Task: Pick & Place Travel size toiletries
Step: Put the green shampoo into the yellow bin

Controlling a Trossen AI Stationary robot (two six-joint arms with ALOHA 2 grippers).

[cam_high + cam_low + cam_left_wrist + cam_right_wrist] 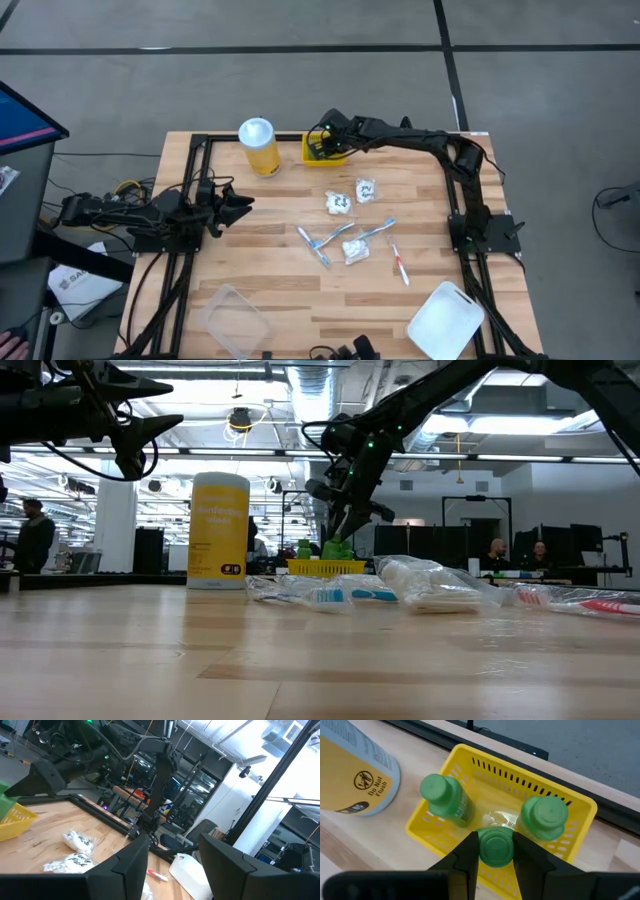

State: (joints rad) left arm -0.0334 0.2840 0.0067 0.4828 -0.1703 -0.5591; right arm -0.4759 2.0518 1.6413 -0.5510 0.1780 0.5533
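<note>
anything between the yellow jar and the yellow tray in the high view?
No. Only bare table shows between the yellow jar and the yellow tray, clearest in the high view.

Pale planked wood table (300, 290), glossy yellow plastic basket (470, 780), crinkled packets (338, 203).

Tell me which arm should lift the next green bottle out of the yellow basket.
Right. The right gripper is over the yellow basket with its fingers already around one green bottle. The left gripper hangs open near the table's left edge, well away from the basket.
</note>
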